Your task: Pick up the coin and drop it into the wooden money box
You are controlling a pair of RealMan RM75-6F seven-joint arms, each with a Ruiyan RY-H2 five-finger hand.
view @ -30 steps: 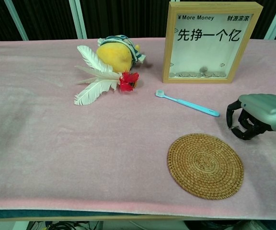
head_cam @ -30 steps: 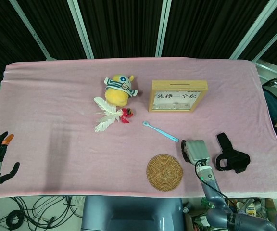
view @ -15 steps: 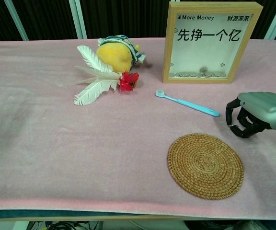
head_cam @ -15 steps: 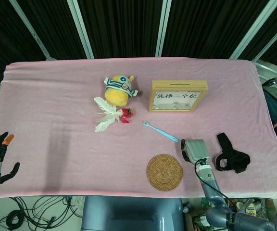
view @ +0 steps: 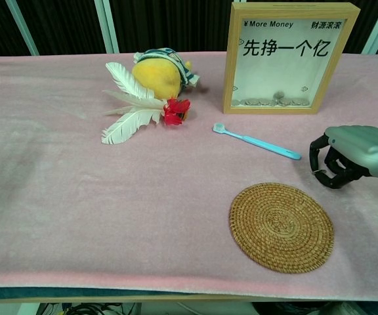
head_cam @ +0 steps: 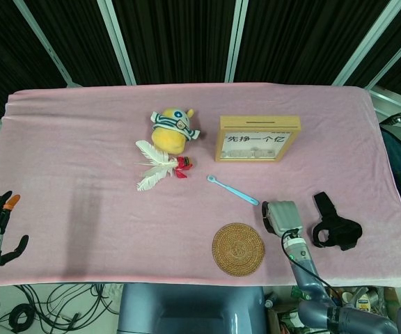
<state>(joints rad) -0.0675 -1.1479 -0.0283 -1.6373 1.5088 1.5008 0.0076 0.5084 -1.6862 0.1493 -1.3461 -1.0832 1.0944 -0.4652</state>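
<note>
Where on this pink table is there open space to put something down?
The whole stretch left of the feathers and plush toy is bare cloth, as is the far strip behind the money box. It is crowded at right: toothbrush, woven coaster, right hand, black strap.

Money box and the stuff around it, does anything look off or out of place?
Nothing looks spilled or damaged. The wooden money box stands upright with coins at its bottom. The one oddity: no loose coin shows on the cloth, and whether the curled right hand holds one cannot be told.
</note>
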